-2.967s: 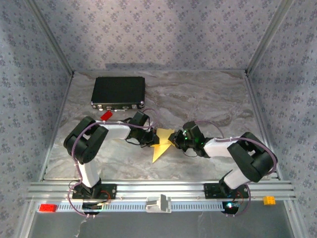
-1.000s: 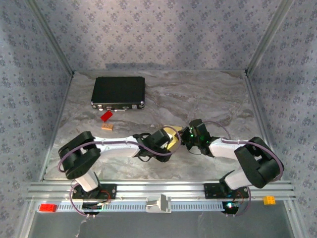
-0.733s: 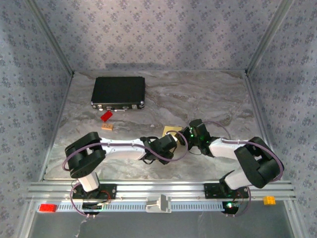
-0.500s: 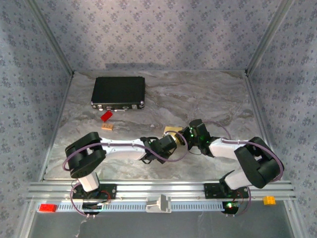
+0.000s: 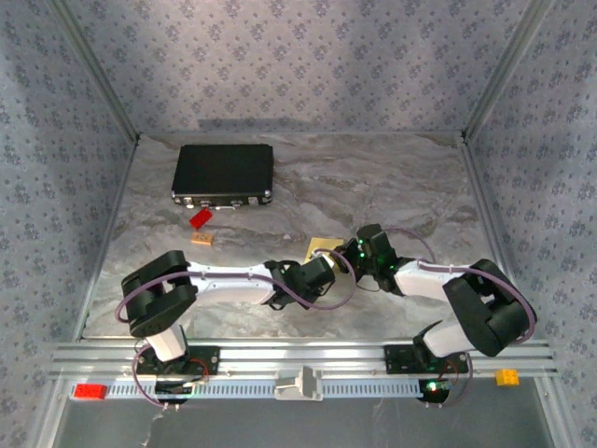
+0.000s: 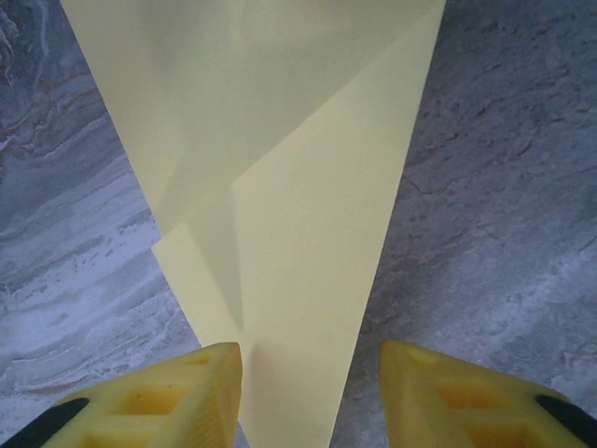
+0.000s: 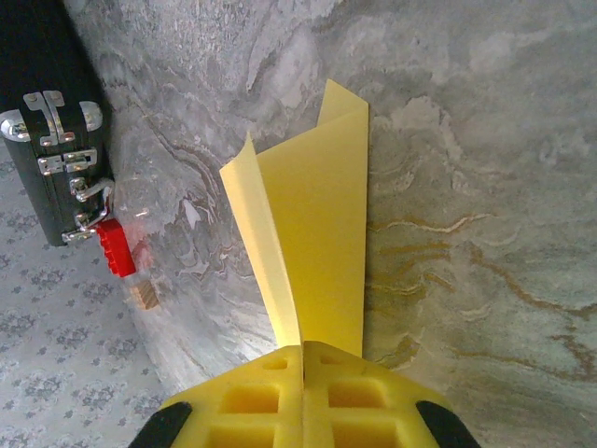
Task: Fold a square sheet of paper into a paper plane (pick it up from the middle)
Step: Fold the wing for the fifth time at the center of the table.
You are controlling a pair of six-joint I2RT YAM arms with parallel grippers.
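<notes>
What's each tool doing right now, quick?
Left tool: open, fingers either side of the folded yellow paper, not pinching it.
Right tool: closed, gripping the folded yellow paper.

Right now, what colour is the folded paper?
The paper is plain pale yellow, clearest in the left wrist view.

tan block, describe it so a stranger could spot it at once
Find the black rectangular case at the far left of the table. Just in front of its latches lies a small red brick, and the tan block sits a little nearer the arms. It is pale brown, not red or black.
</notes>
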